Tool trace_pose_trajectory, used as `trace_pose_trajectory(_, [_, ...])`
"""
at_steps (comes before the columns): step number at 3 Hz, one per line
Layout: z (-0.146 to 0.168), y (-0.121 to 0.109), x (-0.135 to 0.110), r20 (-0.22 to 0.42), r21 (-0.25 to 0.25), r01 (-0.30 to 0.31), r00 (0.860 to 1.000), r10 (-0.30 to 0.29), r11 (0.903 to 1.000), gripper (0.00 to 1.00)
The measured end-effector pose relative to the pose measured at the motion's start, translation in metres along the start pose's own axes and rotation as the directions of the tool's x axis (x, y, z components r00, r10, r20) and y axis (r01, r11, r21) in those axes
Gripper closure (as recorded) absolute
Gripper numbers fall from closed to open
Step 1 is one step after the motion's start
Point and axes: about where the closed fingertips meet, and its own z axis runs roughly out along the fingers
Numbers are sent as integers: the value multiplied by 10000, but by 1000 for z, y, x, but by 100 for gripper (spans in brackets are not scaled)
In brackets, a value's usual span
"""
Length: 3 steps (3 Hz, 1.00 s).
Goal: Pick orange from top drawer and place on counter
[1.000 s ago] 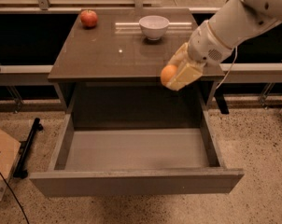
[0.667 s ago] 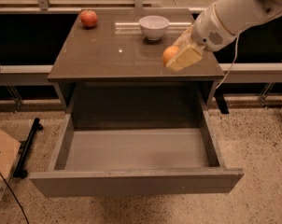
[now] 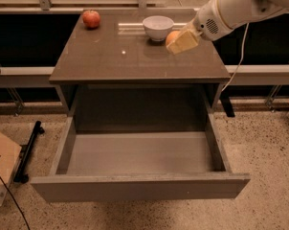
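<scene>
We find the gripper (image 3: 175, 42) over the back right part of the counter (image 3: 130, 61), at the end of a white arm (image 3: 240, 6) that reaches in from the upper right. Its cream fingers (image 3: 185, 41) are clamped on the orange (image 3: 172, 35). The fruit shows at the gripper's left side, with one pad lying across its front. So the orange is out of the top drawer (image 3: 139, 188) and over the dark brown top. From this angle we cannot quite tell whether it rests on the surface or hangs above it.

Just left of the gripper, and a touch further back, sits a white bowl (image 3: 158, 27), near the orange but apart from it. Well to the gripper's left, by the far left corner of the counter, is a red apple (image 3: 91, 18). It stands alone, clear of bowl and gripper alike.

Below the gripper and towards us, the top drawer stands wide open, its flat grey front panel nearest us and its smooth grey bottom in full view. To the gripper's right, a pale cable (image 3: 236, 63) drops from the arm past the counter's right edge.

Far down to the gripper's left, on the speckled floor (image 3: 264, 147), we see a cardboard box (image 3: 2, 159) at the frame's edge. Just beside it is a black bar-shaped object (image 3: 28, 150), lying alongside the open drawer.
</scene>
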Motion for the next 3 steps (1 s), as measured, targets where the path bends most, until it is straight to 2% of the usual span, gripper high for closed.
trace_pose_trajectory(1, [28,-26,5,261,-155,-773,9966,777,9969,100])
trace_pose_trajectory(2, [58,-51,17,134,-288,-1365,9905,1369,9902,100])
trace_pose_trajectory(3, [77,-64,25,-20,-372,-1626,9867,1627,9860,100])
